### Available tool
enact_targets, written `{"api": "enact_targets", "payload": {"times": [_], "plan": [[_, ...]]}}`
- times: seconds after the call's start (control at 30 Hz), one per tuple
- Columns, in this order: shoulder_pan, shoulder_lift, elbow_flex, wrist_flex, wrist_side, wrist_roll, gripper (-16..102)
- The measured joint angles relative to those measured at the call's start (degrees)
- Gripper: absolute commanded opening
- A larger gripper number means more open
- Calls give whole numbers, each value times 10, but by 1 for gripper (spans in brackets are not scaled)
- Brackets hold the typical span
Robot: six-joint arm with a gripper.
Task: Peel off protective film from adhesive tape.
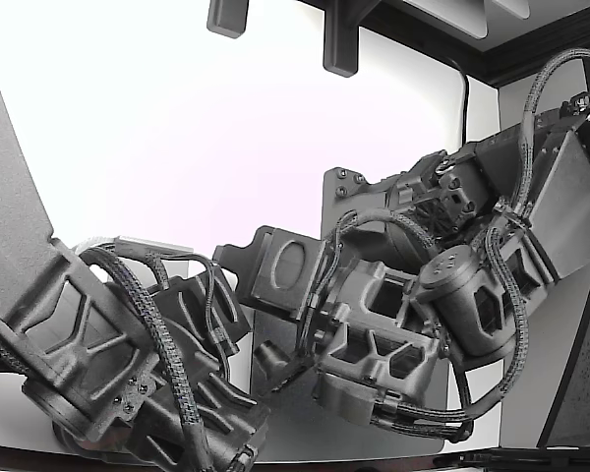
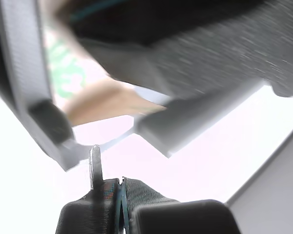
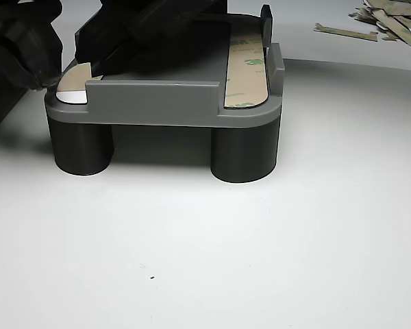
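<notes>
White desk (image 3: pixel 205 260) fills the foreground of the other view. Beyond it stands a grey fixture (image 3: pixel 164 103) on dark round legs, carrying a tape strip (image 3: pixel 246 68) with its tan printed film along the side toward that view's right. At the opposite corner a second strip's film (image 3: pixel 74 79) is curled up, exposing pale adhesive beneath. The end effector (image 2: pixel 118 183) sits just beside that lifted corner; its tips look pressed together, perhaps on a thin sliver, but whether film is truly gripped I cannot tell. Risks: the film may slip or tear if pinched shallowly, or the tape may lift with it. Discarded films (image 3: pixel 390 17) lie farthest back.
</notes>
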Motion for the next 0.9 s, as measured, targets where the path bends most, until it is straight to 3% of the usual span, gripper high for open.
{"api": "enact_targets", "payload": {"times": [0.13,0.23,0.33,0.4,0.5,0.53,0.57,0.6,0.67,0.7,0.8,0.9], "plan": [[-8,27,-45,62,4,2,-11],[-15,64,-56,106,14,6,2],[-16,122,-33,129,30,36,4],[-16,166,-14,149,45,79,21],[-47,243,18,149,36,149,65],[-64,269,27,144,25,164,62],[-85,296,39,134,17,177,42],[-106,324,54,121,6,185,34],[-152,376,83,84,-24,197,33],[-176,403,92,66,-46,209,40],[-256,468,111,19,-127,261,91],[-352,524,143,-28,-235,330,93]]}}
